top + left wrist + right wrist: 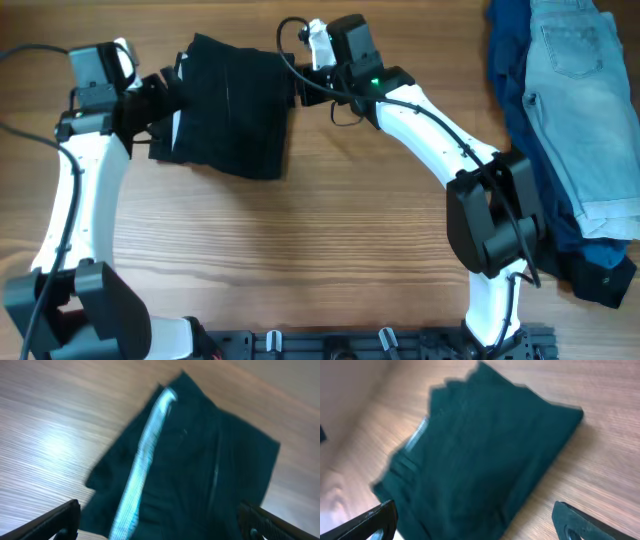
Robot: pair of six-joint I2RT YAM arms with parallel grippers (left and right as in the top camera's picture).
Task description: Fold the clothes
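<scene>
The black shorts [232, 112] lie folded into a rough rectangle on the wooden table at the back left. Their pale mesh waistband lining [145, 460] shows as a light strip in the left wrist view. The shorts fill the right wrist view too [480, 455]. My left gripper [160, 95] is open at the shorts' left edge, its fingers spread wide above the fabric [160, 525]. My right gripper [300, 85] is open at the shorts' right edge [475, 522], holding nothing.
Light-blue denim shorts [590, 100] lie on dark blue garments [520, 100] in a pile at the right edge of the table. Bare wood table [330, 240] spreads in front of the folded shorts.
</scene>
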